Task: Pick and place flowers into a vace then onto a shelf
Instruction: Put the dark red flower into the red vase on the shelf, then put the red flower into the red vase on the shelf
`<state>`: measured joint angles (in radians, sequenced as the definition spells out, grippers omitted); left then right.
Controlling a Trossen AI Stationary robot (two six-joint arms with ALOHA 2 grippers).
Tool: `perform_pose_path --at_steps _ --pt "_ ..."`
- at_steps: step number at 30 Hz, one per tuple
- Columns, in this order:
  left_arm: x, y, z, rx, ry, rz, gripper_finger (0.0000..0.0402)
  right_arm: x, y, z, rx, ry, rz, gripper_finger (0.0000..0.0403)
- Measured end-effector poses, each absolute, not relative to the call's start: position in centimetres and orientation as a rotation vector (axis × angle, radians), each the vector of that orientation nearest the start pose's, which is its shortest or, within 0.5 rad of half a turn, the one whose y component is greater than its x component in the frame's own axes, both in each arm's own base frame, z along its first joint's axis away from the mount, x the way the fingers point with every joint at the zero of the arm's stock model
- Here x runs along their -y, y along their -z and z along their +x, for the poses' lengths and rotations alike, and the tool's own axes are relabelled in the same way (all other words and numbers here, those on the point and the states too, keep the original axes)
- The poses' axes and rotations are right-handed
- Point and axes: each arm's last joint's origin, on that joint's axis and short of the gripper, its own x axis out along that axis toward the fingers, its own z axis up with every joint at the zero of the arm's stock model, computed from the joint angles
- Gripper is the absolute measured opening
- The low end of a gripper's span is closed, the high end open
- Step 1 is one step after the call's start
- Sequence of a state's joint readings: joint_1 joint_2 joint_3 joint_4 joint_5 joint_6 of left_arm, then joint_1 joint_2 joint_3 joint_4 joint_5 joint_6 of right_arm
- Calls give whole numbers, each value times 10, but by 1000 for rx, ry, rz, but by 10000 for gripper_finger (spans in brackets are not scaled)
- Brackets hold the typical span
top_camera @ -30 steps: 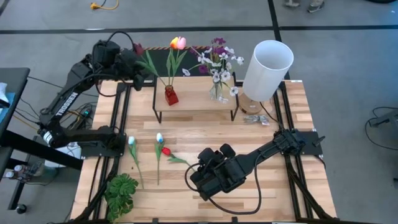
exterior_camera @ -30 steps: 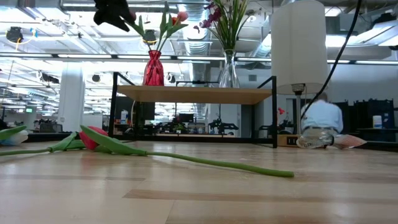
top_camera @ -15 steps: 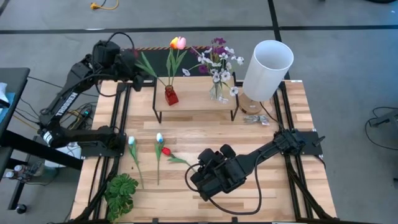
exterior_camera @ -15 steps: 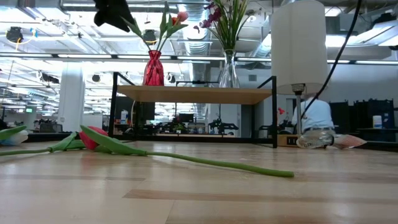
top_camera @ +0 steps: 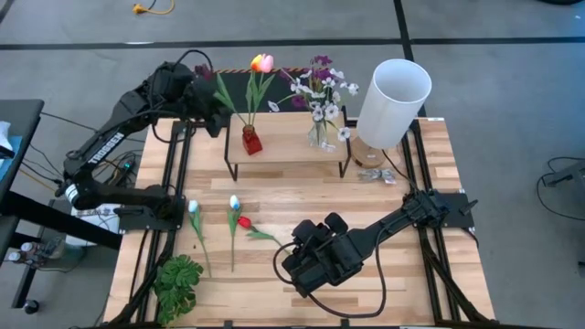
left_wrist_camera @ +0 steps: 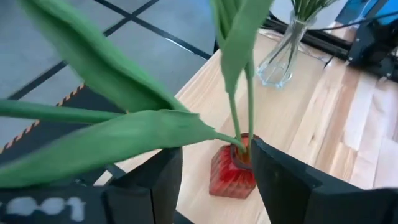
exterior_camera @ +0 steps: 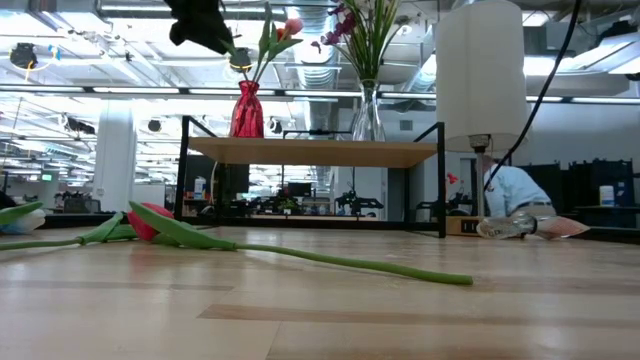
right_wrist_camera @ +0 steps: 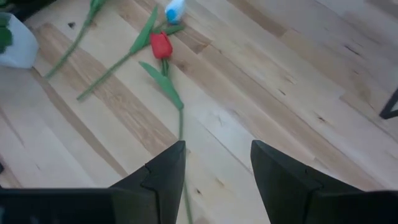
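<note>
Leftward no more, the left gripper (top_camera: 212, 100) has shifted toward the red vase (top_camera: 251, 140), fingers apart, holding nothing; it should ease clear of leaves. The right gripper (top_camera: 300, 270) hovers open and empty.

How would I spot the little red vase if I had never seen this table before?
Find the low wooden shelf on thin black legs at the far side of the table. Two vases stand on its plank; the red vase is the one nearer the left arm, holding long green-stemmed tulips. Its neighbour, the clear glass vase, holds small purple and white blossoms instead.
</note>
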<state>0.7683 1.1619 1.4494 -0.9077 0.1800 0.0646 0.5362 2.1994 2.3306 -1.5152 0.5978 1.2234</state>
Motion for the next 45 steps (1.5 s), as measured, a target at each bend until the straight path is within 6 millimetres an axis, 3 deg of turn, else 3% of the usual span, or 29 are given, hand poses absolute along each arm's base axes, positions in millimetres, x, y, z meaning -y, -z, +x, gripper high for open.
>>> perform_pose_path --at_steps 5,11,23,31,37,40,45 --pt "-139 -417 158 -585 -531 -204 165 -204 -318 375 -935 693 346 173" --pt "-139 -414 144 -659 -564 -185 165 -205 -317 373 -971 679 358 173" --pt "-127 -397 131 -913 -537 -271 178 -205 -316 375 -1084 571 341 173" --pt "-105 -392 117 -1027 -400 -379 178 -171 -320 413 -1120 267 385 173" --pt "-94 -397 103 -1033 -470 -351 178 -143 -320 427 -1138 178 382 173" --pt "-88 -398 96 -1038 -491 -342 178 -133 -307 438 -1170 136 354 173" --pt "-85 -403 92 -980 -537 -344 178 -128 -299 443 -1192 116 310 173"
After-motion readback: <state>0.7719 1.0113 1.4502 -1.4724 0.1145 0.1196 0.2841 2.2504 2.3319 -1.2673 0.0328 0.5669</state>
